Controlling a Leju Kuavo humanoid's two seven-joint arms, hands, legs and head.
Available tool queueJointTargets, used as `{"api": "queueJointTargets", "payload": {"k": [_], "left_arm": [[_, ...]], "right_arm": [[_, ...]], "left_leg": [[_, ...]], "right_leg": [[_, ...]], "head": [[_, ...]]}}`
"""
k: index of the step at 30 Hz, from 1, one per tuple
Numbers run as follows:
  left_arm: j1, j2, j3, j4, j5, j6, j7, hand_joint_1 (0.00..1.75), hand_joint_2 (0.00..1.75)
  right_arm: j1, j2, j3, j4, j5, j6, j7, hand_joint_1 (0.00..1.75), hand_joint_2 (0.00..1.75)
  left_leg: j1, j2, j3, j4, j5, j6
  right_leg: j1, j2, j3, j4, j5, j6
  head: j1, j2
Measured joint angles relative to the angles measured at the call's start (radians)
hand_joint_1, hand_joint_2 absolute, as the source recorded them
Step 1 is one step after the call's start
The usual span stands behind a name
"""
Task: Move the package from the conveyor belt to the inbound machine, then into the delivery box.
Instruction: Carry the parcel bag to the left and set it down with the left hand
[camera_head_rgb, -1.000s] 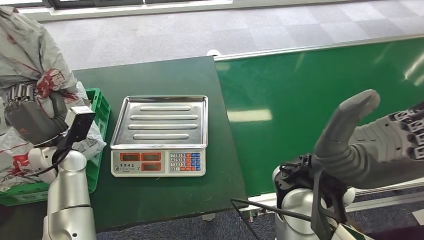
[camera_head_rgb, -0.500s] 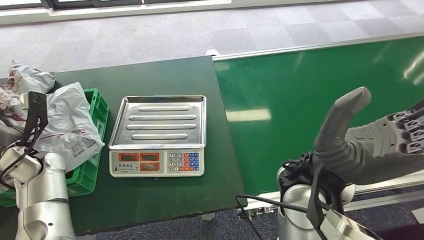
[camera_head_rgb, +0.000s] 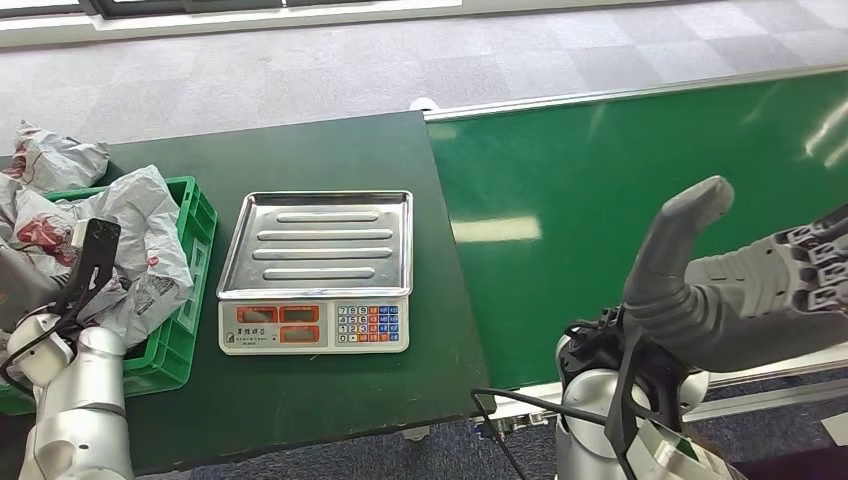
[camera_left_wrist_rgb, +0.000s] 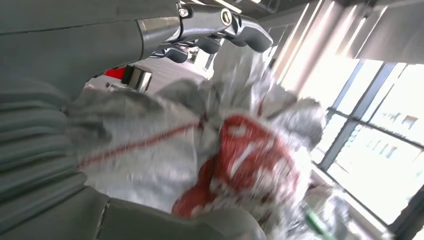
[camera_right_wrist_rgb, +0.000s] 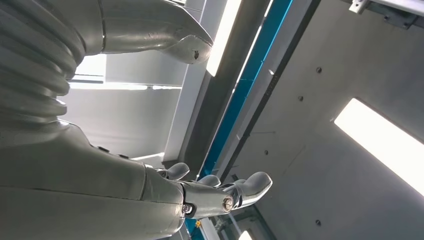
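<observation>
The crumpled grey-and-red plastic mailer package (camera_head_rgb: 140, 240) sits in the green plastic crate (camera_head_rgb: 195, 290) at the bench's (camera_head_rgb: 330, 150) edge. Left hand (camera_left_wrist_rgb: 60, 125): grip unclear. Right hand (camera_head_rgb: 745, 285) open, empty. Looks light, floppy, slippery; best gathered by its bunched middle.
</observation>
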Motion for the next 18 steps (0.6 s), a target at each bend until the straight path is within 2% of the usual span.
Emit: {"api": "queueJointTargets", "payload": {"k": [5, 7, 11, 18], "left_arm": [[-0.022, -0.083, 0.165, -0.134, 0.116, 0.000, -0.297, 0.00, 0.00], [-0.033, -0.109, 0.221, -0.171, 0.139, 0.000, -0.355, 0.00, 0.00], [-0.041, -0.141, 0.284, -0.216, 0.145, 0.000, -0.370, 0.00, 0.00], [-0.050, -0.164, 0.324, -0.247, 0.148, 0.000, -0.372, 0.00, 0.00]], "right_arm": [[0.000, 0.000, 0.000, 0.000, -0.002, 0.000, 0.000, 0.00, 1.75], [0.000, 0.000, 0.000, 0.001, -0.003, 0.000, 0.000, 0.00, 1.75], [0.000, 0.000, 0.000, 0.001, -0.003, 0.000, 0.000, 0.00, 1.75], [0.000, 0.000, 0.000, 0.002, -0.003, 0.000, 0.000, 0.00, 1.75]], "left_leg": [[0.000, 0.001, 0.000, 0.000, 0.000, 0.000], [0.000, 0.001, 0.000, 0.000, 0.000, 0.000], [0.000, 0.001, 0.000, 0.000, 0.000, 0.000], [0.000, 0.000, 0.000, 0.000, 0.000, 0.000]], "right_leg": [[0.000, 0.000, -0.001, 0.000, 0.000, 0.000], [0.000, 0.000, -0.001, 0.000, 0.000, 0.000], [0.000, 0.000, 0.000, 0.000, 0.000, 0.000], [0.000, 0.000, 0.000, 0.000, 0.000, 0.000]], "head": [[0.000, 0.000], [0.000, 0.000], [0.000, 0.000], [0.000, 0.000]]}}
